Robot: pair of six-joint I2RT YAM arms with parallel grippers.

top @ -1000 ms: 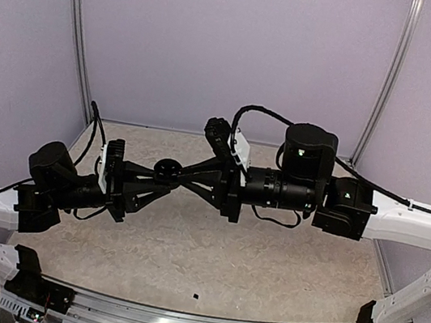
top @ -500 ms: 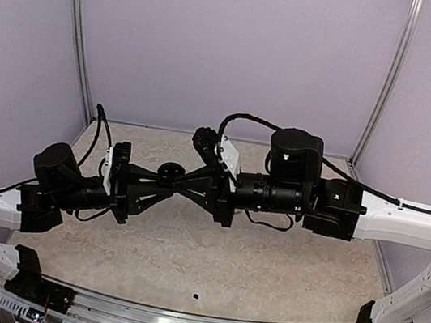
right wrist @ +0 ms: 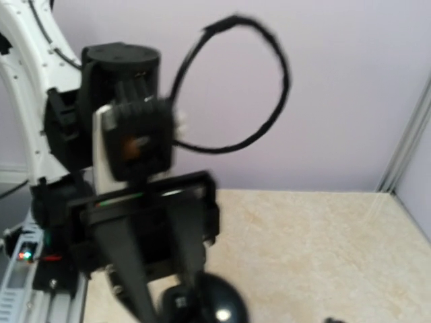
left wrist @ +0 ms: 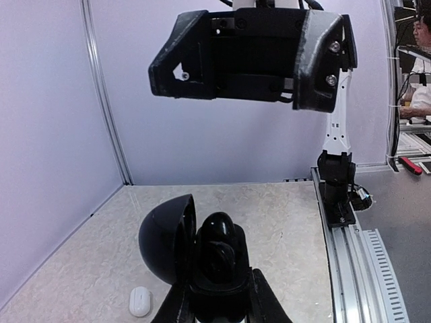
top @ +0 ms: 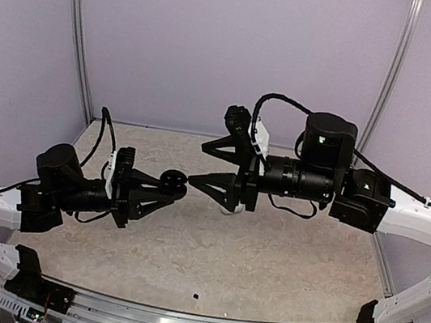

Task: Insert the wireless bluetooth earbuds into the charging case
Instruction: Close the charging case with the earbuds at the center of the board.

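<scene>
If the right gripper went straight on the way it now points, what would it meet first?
Most likely the black case held in the left gripper, which faces it. The right gripper points left with its jaws open. The relative height is unclear, so it might pass just above.

Glossy black plastic case (left wrist: 219, 252), matt speckled beige tabletop (left wrist: 283, 222), ribbed metal rail (left wrist: 363, 269)

The right wrist view is blurred, and the black case (right wrist: 205, 304) is cut off by its bottom edge.
</scene>
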